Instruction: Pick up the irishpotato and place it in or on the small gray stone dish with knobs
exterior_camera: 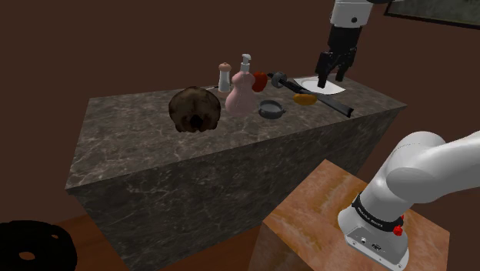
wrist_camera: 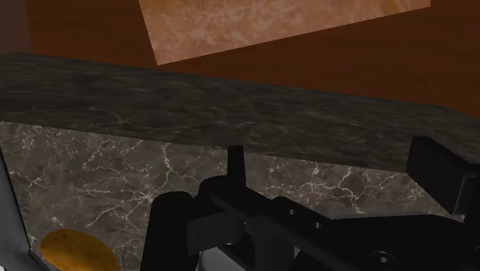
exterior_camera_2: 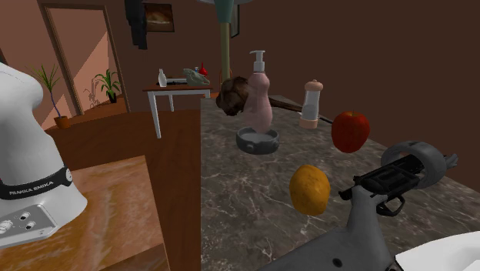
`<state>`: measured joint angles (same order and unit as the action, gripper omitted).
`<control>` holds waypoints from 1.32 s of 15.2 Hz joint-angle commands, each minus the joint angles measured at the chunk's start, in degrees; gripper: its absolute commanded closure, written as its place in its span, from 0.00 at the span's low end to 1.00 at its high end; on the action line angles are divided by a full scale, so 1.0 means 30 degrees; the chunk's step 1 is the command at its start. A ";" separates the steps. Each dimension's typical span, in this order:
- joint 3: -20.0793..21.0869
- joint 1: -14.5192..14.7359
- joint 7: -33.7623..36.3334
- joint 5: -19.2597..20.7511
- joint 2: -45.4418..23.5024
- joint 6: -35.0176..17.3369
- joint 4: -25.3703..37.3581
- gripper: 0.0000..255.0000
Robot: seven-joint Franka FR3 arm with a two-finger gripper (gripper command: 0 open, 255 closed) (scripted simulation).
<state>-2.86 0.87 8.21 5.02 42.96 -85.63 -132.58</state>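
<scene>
Reach step: the gripper hangs open and empty above the tabletop, the orange-yellow potato resting beside a dark tool, so next, I'd say, centre over the potato, drop, close.

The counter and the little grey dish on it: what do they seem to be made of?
The counter looks like dark marble: pale veins run through its smooth surface. The grey dish looks like matt stone, perhaps metal; its plain grey surface leaves that open.

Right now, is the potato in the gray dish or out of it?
Out. The potato lies on the dark counter, apart from the dish, which looks empty.
</scene>
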 commanded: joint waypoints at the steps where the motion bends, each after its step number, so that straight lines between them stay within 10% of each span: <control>1: 0.0000 0.0000 0.0000 0.0000 0.0000 0.0000 0.0000 0.00; 20: -0.4944 -0.1007 -0.7935 0.7195 -0.6789 -1.1488 -0.2259 0.00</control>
<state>-16.94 -2.10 -14.64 25.70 24.86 -117.64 -139.83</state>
